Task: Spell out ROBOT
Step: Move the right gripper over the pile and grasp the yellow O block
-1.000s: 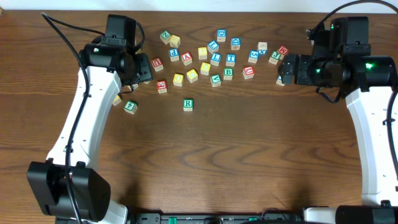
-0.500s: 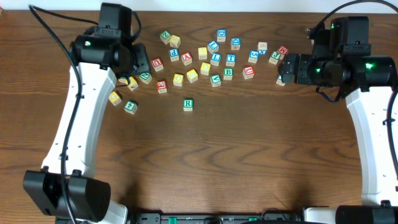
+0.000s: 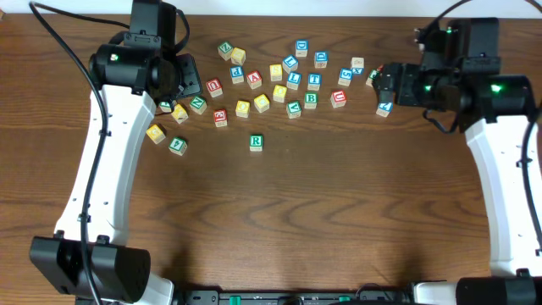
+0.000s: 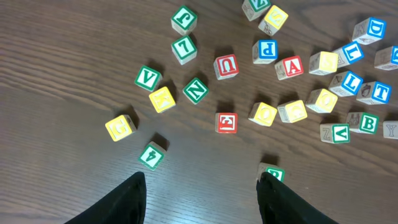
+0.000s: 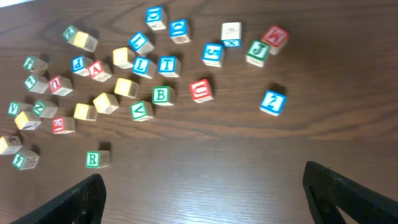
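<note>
I am viewing a dark wooden table [image 3: 322,212] that is carrying the whole work area. The left arm [image 3: 102,186] is reaching up the left side and the right arm [image 3: 508,186] up the right. Both are bending inward toward a scatter of cubes [image 3: 293,80] lying across the far half of the table.

The left gripper [image 4: 202,202] is hanging over the left end of that scatter. Its jaws are standing moderately apart, and nothing is sitting between them. The right gripper [image 5: 211,199] is hovering at the right end with its jaws spread very wide, likewise carrying nothing. A blue cube [image 5: 272,102] is lying a little apart from the others. In the overhead view it is sitting just beside this gripper.

The R cube [image 3: 256,142] is lying alone on bare wood on the near side of the scatter, letter up and well apart from every other cube. The B cube [image 3: 311,99] is sitting inside the scatter, between a green V cube [image 3: 293,108] and a red cube [image 3: 338,97]. The T cube [image 3: 314,81] is sitting just beyond the B cube, close to it.

Two yellow-faced cubes [image 3: 262,103] are lying side by side to the left of the green V cube. The left wrist view is showing rounded letters on them, but I cannot tell whether these are reading O or Q.
</note>
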### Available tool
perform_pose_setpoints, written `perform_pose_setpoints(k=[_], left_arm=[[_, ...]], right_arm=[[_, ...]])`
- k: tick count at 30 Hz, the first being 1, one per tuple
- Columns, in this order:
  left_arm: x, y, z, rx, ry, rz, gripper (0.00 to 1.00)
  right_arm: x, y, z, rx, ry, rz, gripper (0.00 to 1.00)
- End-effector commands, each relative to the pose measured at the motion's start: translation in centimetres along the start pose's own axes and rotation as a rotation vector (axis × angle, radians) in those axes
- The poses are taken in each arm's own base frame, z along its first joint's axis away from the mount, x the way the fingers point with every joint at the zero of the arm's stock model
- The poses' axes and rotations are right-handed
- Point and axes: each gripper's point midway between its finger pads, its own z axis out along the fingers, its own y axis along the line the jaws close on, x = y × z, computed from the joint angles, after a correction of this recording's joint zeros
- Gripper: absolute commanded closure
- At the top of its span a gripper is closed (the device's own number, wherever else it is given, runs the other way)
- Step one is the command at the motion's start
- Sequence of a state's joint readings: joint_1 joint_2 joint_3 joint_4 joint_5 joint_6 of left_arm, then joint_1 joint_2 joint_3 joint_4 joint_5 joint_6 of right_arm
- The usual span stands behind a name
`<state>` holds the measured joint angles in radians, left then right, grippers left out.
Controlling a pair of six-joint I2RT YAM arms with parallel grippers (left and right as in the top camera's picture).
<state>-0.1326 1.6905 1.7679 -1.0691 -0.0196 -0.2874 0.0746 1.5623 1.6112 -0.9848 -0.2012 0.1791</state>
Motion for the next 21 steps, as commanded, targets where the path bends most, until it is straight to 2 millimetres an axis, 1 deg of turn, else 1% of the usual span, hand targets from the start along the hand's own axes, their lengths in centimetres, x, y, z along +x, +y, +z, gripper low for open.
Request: perform_pose_setpoints(k=[1, 4, 7, 12, 14, 16, 18, 21], left_arm=[[-0.7, 0.4, -0.9, -0.017, -0.034, 0.005, 0.44], [-0.8, 0.4, -0.9, -0.016, -0.037, 0.004, 0.43], [-0.8, 0.3, -0.6, -0.015, -0.036, 0.005, 0.43], [-0.6, 0.3, 0.5, -0.024, -0.013, 0.007, 0.44], [-0.5, 0.4, 0.9, -0.029, -0.002, 0.007, 0.43], [-0.5, 0.5, 1.1, -0.034, 0.002, 0.006, 0.44], [-0.7, 1.2, 1.1, -0.064, -0.008, 0.002, 0.44], [-1.1, 2.8, 1.1, -0.126, -0.024, -0.014, 0.43]], right_arm=[[0.2, 1.1, 2.0, -0.026, 0.037, 0.029, 0.05], [0.3, 1.6, 3.8, -0.031, 0.058, 0.039, 0.07], [0.4, 2.0, 5.3, -0.037, 0.072, 0.046, 0.07], [0.3, 2.9, 7.1, -0.051, 0.076, 0.055, 0.07], [0.2, 3.5, 7.7, -0.059, 0.071, 0.061, 0.09], [0.0, 4.3, 8.4, -0.073, 0.063, 0.074, 0.13], [-0.3, 5.4, 9.1, -0.091, 0.048, 0.075, 0.15], [-0.6, 7.7, 10.5, -0.126, 0.034, 0.061, 0.18]])
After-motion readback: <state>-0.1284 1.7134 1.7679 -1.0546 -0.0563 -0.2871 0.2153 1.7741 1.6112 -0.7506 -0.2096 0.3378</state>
